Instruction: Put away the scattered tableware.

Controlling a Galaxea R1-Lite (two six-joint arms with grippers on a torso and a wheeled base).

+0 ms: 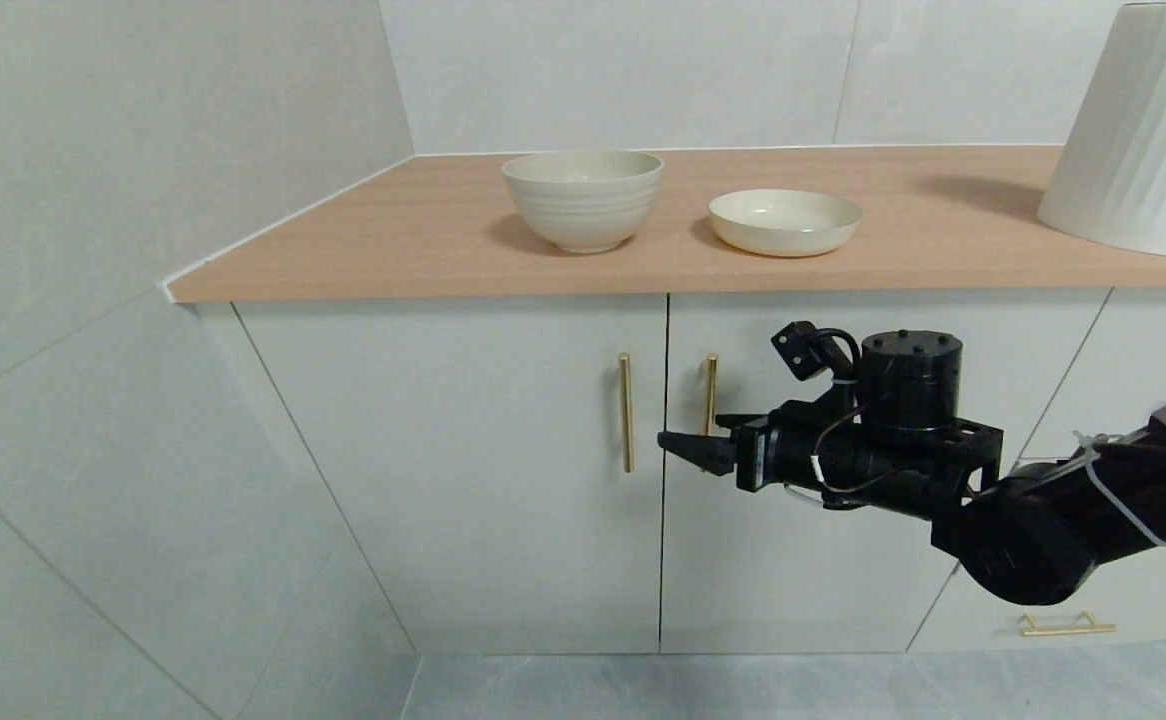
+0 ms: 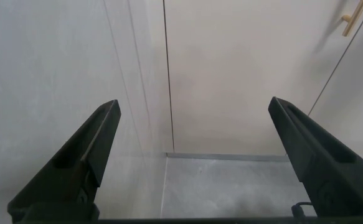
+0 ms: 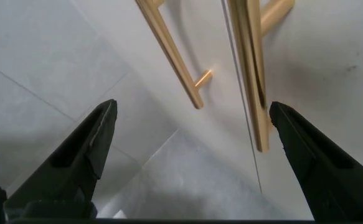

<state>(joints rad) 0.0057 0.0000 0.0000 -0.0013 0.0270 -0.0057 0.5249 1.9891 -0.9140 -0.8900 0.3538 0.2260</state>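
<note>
Tableware sits on the wooden countertop [image 1: 393,250] in your head view: a deep, ribbed cream bowl [image 1: 583,200] and, near it toward your right, a shallow cream dish [image 1: 785,221], not touching. Lower down, your right gripper [image 1: 688,450] hangs at the cabinet's slim brass bars, the left-door handle [image 1: 625,412] and the right-door handle [image 1: 710,390]. Its wrist view shows the fingers spread wide with both bars between them; contact is unclear. Your left gripper [image 2: 195,104] gapes wide too, facing pale door panels [image 2: 243,74] and grey floor [image 2: 231,186].
</note>
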